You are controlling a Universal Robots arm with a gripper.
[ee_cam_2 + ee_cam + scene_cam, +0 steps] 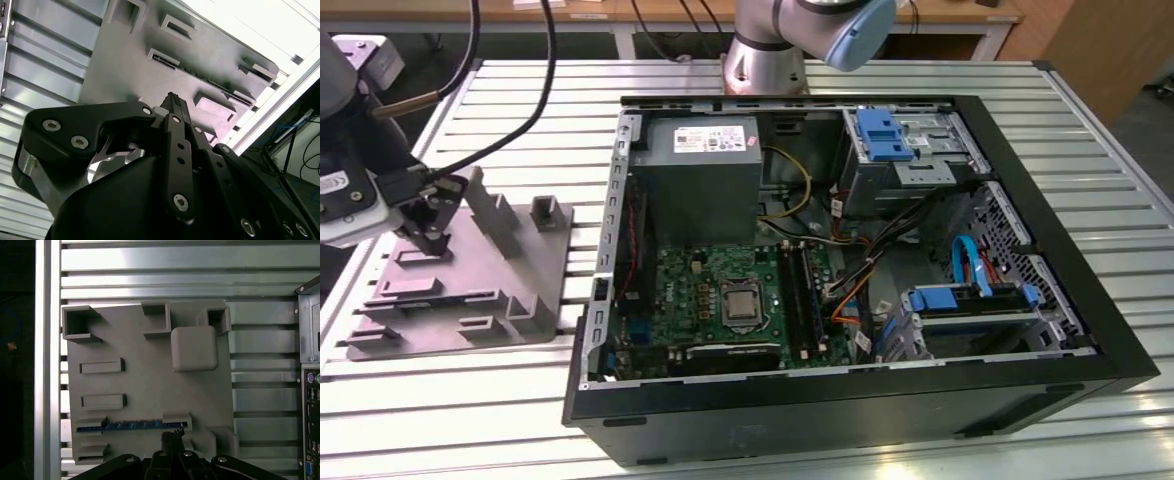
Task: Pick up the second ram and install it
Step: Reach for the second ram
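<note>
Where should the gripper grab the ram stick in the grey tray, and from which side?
I'd pinch the ram stick across its flat faces along the exposed top edge, coming straight down from above: it stands on edge, slotted in the grey tray.

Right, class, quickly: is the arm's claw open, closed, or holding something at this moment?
Claw: closed, tips together, holding nothing that can be seen; it sits close to the thin dark memory stick lying in the grey moulded plastic tray.
</note>
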